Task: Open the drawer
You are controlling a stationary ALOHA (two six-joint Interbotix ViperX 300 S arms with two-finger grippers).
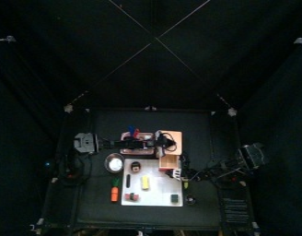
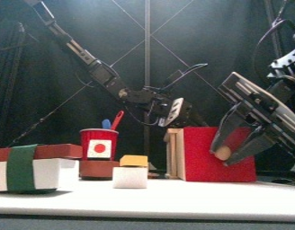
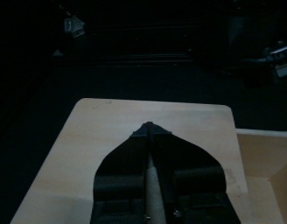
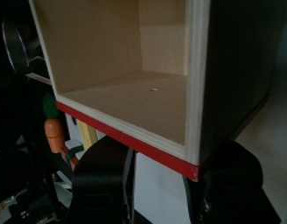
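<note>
From above, you see the drawer [image 1: 173, 140], a pale wooden box, sitting near the middle of the table [image 1: 203, 124], with its orange-brown tray [image 1: 173, 162] out of it and just beside it on the side toward the white board [image 1: 156, 187]. Your left gripper [image 1: 151, 140] reaches in over the box from the left, while your right gripper [image 1: 169, 176] reaches to the tray from the right. At table height, the tray [image 2: 204, 154] stands on edge, red side toward you, to the right of a red cup [image 2: 100, 149] and a small white block with a yellow top [image 2: 132, 172]. Your right gripper [image 2: 248, 148] looms large on the right with its jaws spread, one finger [image 2: 237, 137] crossing the tray's face. Your left gripper [image 2: 165, 110] hangs farther back, above the box. Your left wrist camera shows that gripper [image 3: 150, 131] pointing nearly level over the drawer's flat pale top [image 3: 99, 144]; whether it is open or closed you cannot tell. Your right wrist camera looks straight into the tray's hollow [image 4: 134, 92], with the right gripper [image 4: 157, 179] partly closed and the red-edged rim just ahead; you cannot tell if it touches.
</note>
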